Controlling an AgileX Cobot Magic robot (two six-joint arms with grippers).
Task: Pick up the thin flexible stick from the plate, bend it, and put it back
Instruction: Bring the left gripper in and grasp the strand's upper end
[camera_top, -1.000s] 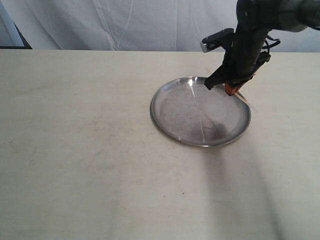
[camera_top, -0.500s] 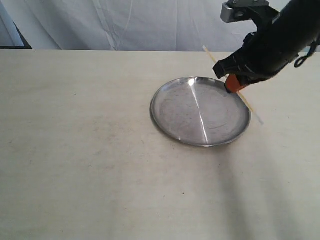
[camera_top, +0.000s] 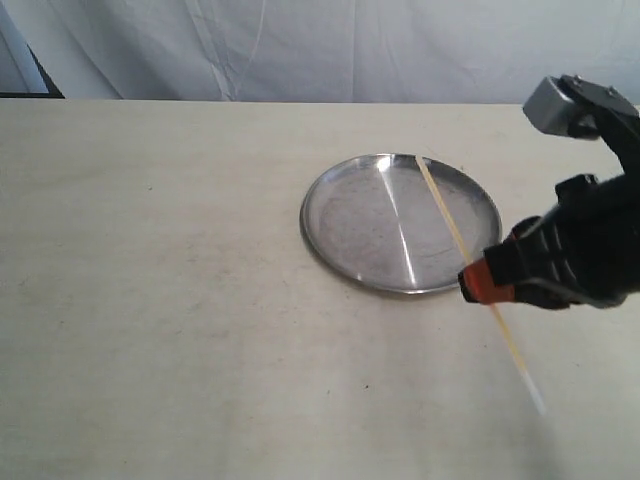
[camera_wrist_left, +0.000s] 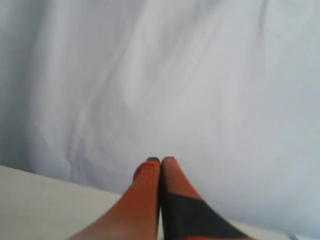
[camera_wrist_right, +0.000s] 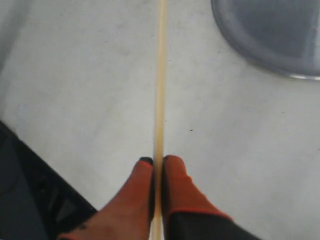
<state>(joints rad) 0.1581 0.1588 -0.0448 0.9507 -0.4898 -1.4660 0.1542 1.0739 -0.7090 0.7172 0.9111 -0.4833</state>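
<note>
The right gripper's (camera_top: 478, 283) orange fingertips (camera_wrist_right: 175, 187) are pinched tight on the stick (camera_top: 450, 232), gripping it partway along its length. In the right wrist view the stick (camera_wrist_right: 161, 75) runs straight out from between the tips of the right gripper (camera_wrist_right: 158, 161), with no kink showing. One end reaches back over the far rim of the plate (camera_top: 305, 215), crossing its right side; the other end points toward the near right corner of the table (camera_top: 150, 300). The plate (camera_wrist_right: 270, 35) sits toward the far right of the table. The left gripper (camera_wrist_left: 161, 160) has its fingers pressed together on nothing, facing the white curtain (camera_wrist_left: 150, 75).
</note>
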